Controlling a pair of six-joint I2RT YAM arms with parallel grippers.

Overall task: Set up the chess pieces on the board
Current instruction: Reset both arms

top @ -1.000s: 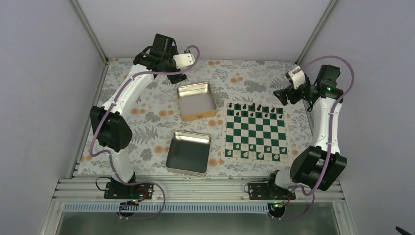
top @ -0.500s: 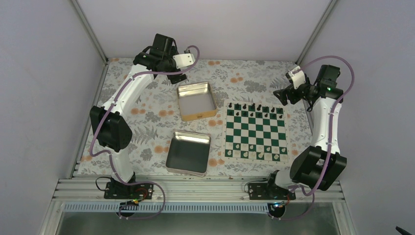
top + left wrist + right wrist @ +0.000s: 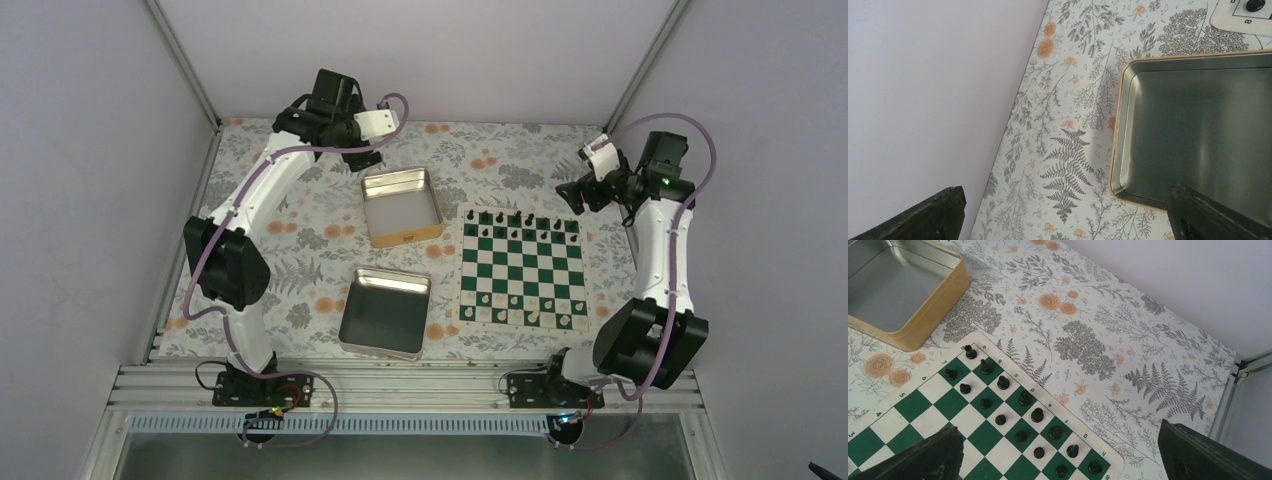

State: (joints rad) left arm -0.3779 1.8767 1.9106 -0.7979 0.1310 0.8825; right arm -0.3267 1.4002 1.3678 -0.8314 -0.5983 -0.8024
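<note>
The green-and-white board [image 3: 466,262] lies right of centre. Black chess pieces [image 3: 520,222] stand in two rows along its far edge; in the right wrist view they [image 3: 1037,415] fill those rows squarely. My right gripper [image 3: 573,196] hovers open above the board's far right corner, nothing between its fingers [image 3: 913,460]. My left gripper [image 3: 363,156] hangs open over the far left of the table, beside the gold-sided tin [image 3: 1198,125], holding nothing. A board corner [image 3: 1235,20] with one black piece [image 3: 1255,5] shows at the top right of the left wrist view.
A gold-sided tin [image 3: 402,205] sits left of the board, a second shallow metal tin [image 3: 385,312] nearer the front. Small white pieces [image 3: 520,310] stand along the board's near rows. Enclosure walls and a metal post [image 3: 1248,370] bound the flowered table.
The right wrist has shifted slightly to the left. The left arm and the pieces have not moved.
</note>
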